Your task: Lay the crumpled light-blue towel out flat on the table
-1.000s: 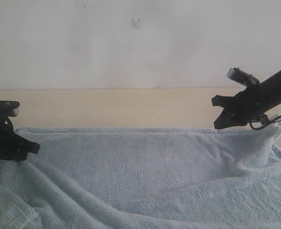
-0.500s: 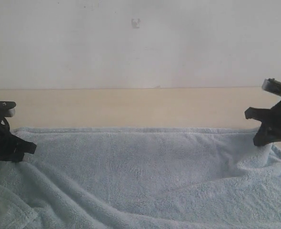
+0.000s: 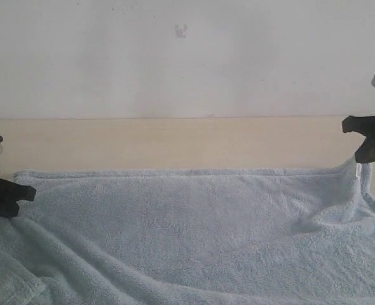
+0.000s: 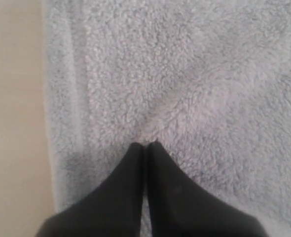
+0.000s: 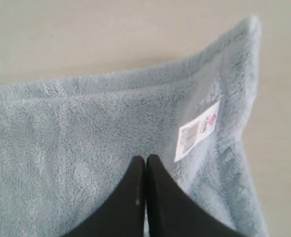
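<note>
- Gripping towel (image 3: 187, 222) in closed left fingers (image 4: 130, 187), closed right fingers (image 5: 160, 197) empty, near twelve o'clock hem (image 3: 187, 171).
- Draw apart toward nine and three, left low over worktop (image 3: 175, 143), right higher and farther.

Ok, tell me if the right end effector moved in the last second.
Yes: the right end effector went right, farther from the wall mark.

The pale beige bench (image 3: 175, 143) carries one light-blue fluffy towel (image 3: 194, 229), spread across most of its width, far hem nearly straight, near part lying in soft folds; a small white label (image 5: 197, 131) sits near one corner
</note>
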You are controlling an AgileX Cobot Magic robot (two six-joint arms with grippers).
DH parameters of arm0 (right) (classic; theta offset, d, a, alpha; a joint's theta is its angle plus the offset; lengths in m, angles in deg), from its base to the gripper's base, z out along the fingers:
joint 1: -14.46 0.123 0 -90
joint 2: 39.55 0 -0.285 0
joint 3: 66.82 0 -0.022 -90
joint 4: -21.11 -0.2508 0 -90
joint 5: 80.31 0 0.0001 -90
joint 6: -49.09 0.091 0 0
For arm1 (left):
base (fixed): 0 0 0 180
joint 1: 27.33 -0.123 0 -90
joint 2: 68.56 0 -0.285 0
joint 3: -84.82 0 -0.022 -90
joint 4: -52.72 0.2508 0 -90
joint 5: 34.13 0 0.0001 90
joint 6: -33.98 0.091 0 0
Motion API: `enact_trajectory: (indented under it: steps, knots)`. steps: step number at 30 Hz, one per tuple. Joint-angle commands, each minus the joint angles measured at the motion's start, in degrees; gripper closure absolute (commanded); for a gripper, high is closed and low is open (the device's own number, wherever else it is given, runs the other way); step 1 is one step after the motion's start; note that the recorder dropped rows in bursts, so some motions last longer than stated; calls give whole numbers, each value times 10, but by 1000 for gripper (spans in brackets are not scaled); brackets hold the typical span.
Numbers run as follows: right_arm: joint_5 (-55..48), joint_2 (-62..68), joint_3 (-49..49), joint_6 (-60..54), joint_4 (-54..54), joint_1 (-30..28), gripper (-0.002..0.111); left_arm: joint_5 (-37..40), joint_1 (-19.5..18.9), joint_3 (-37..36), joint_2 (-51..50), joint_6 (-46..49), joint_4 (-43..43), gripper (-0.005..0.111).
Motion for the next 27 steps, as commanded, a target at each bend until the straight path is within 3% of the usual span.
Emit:
enact_trajectory:
  steps: [1, 9, 16, 21, 27]
  knots:
    - [-32, -15, 4, 97, 116, -1, 108, 14, -2, -1, 36, -2, -50, 103]
    - [142, -15, 155, 119, 144, -1, 108, 68, 2, -1, 98, 85, -202, 103]
    - [194, -15, 188, 120, 147, -1, 108, 168, 54, -3, 64, 363, -377, 103]
    - [194, 10, 188, 118, 161, -1, 108, 201, 86, -3, 26, 418, -386, 103]
    - [189, 31, 188, 122, 174, -3, 108, 202, 88, -3, 27, 418, -378, 103]
